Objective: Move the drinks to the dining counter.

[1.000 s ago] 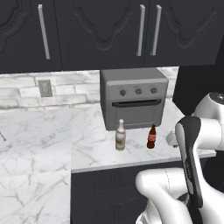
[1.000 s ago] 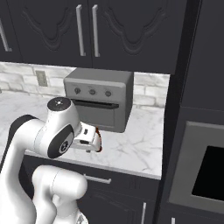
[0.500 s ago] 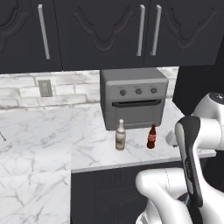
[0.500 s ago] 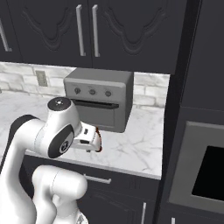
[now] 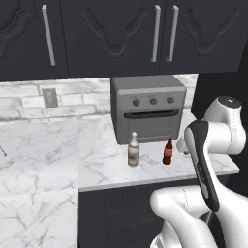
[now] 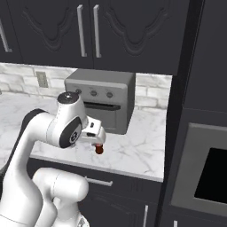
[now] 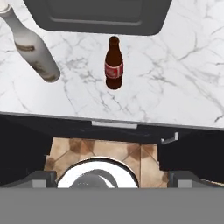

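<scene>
The brown bottle with the red label (image 5: 167, 152) stands up straight on the white marble desk (image 5: 58, 155), just in front of the grey toaster oven (image 5: 147, 107). The cream bottle with the white cap (image 5: 133, 150) stands near it, to its left, also in front of the oven. The two bottles are apart and do not touch.

In the hand view the brown bottle (image 7: 113, 64) is near the middle, and the cream bottle (image 7: 30, 46) leans off to the upper left. Both stand back from the desk's front edge.

The white arm bends up from the base and folds over at the elbow. The hand (image 6: 94, 133) sits at the front edge of the desk, close to the brown bottle, and looks down at it from above. The hand is spread wide and holds nothing.

Dark cupboards with silver handles (image 5: 156, 33) hang above the oven.
</scene>
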